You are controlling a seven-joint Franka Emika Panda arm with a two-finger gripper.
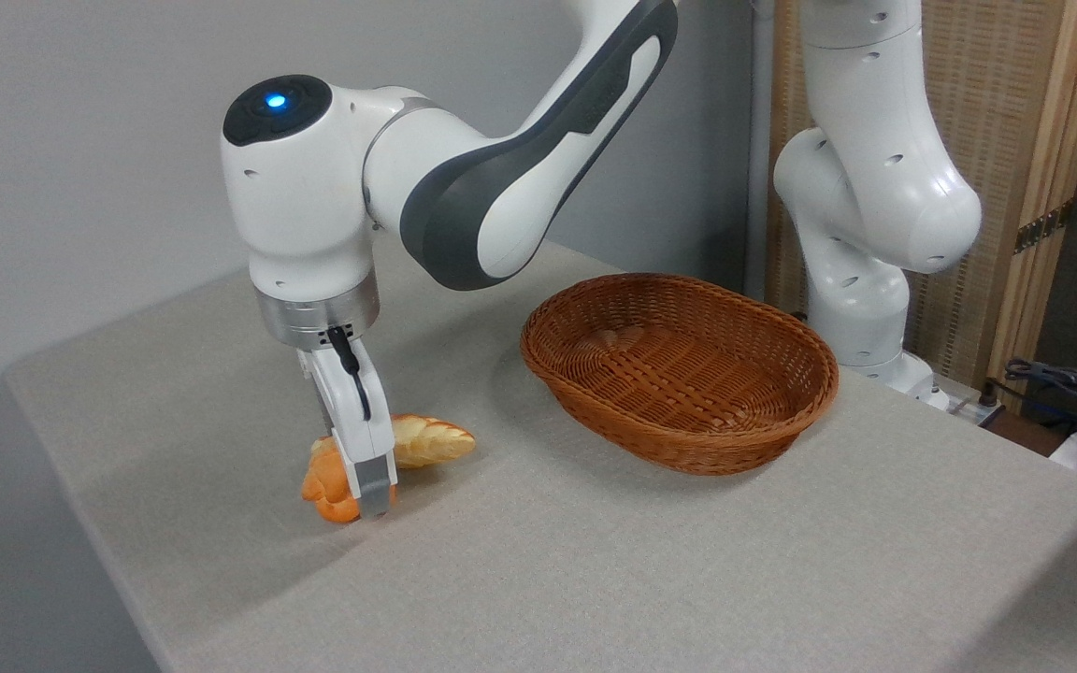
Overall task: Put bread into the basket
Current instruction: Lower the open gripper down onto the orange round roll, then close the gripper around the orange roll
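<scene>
The bread [326, 488], a small round orange knotted bun, lies on the table at the front left. My gripper [366, 500] has come straight down onto it. The near finger [374, 484] covers the bun's right side and its tip reaches almost to the tabletop. The far finger is hidden behind the bun and the near finger, so the gap between them does not show. The basket [786, 425], an oval brown wicker one, stands empty to the right, well apart from the gripper.
A pale golden braided loaf [431, 439] lies just behind and to the right of the bun, touching or nearly touching it. The arm's white base [861, 308] rises behind the basket. Cables [1062, 383] lie beyond the table's right edge.
</scene>
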